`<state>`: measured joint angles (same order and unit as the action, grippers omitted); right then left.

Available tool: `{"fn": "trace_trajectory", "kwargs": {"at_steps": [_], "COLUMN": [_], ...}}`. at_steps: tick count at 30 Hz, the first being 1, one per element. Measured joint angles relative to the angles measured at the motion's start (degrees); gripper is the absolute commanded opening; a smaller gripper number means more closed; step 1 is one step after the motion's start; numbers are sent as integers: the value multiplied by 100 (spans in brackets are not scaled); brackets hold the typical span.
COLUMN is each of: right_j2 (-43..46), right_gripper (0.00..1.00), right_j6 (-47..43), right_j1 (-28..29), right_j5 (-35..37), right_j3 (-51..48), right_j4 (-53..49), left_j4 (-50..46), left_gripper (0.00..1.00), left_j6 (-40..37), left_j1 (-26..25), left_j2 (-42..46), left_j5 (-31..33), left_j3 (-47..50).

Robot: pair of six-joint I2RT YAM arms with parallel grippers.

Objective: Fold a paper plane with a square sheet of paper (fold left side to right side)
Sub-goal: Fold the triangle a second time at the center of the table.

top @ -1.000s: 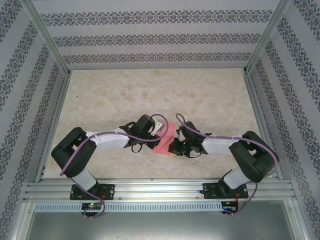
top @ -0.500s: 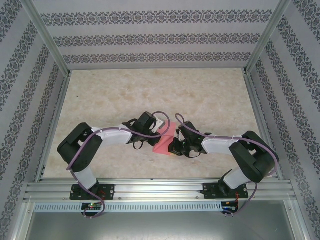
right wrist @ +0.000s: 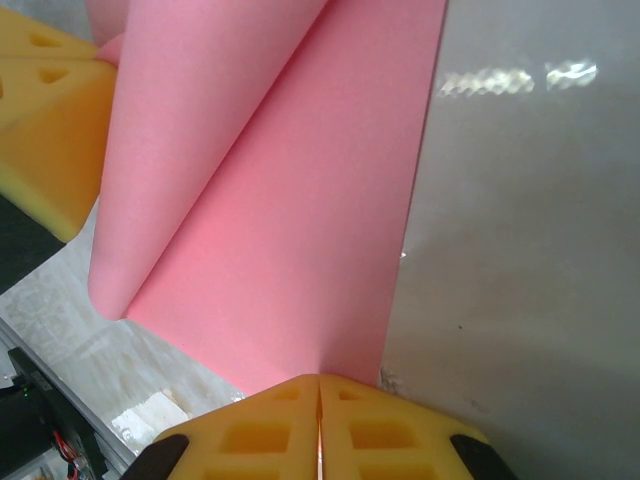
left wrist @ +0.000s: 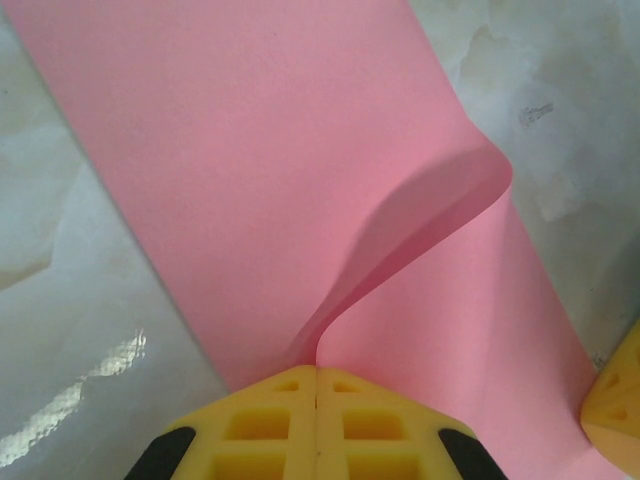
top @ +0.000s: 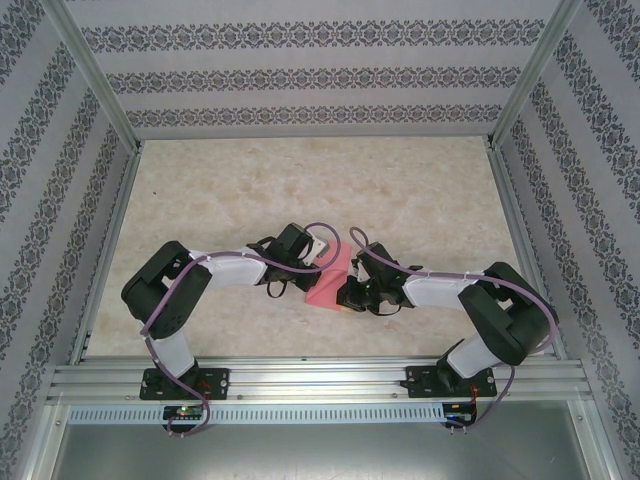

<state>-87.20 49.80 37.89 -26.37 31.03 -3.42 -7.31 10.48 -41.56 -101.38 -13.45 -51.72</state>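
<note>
left claw (left wrist: pixel 317 372): pads together, clamped on a lifted edge of the square sheet of paper (left wrist: pixel 230 150); that flap bows up just ahead of it, likely held so as to carry it across | right claw (right wrist: pixel 320 378): pads together at the opposite edge; seemingly pinning it so the sheet cannot slide | sheet: half rolled between both claws, on the table (top: pixel 300 190)

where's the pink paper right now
In the top view the square sheet of paper lies on the table near its front middle, pinched between the left gripper on its left and the right gripper on its right.
</note>
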Motion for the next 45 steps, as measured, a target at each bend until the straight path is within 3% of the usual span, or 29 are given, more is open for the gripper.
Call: {"fn": "trace_trajectory", "kwargs": {"at_steps": [45], "right_j2": [0], "right_gripper": [11], "right_j6": [-24], "right_j1": [74], "right_j5": [129], "right_j3": [76], "right_j4": [-149], "left_j4": [42], "left_gripper": [6], "left_j6": [2], "left_j1": [31], "left_j2": [168], "left_j5": [-70], "left_j3": [125]}}
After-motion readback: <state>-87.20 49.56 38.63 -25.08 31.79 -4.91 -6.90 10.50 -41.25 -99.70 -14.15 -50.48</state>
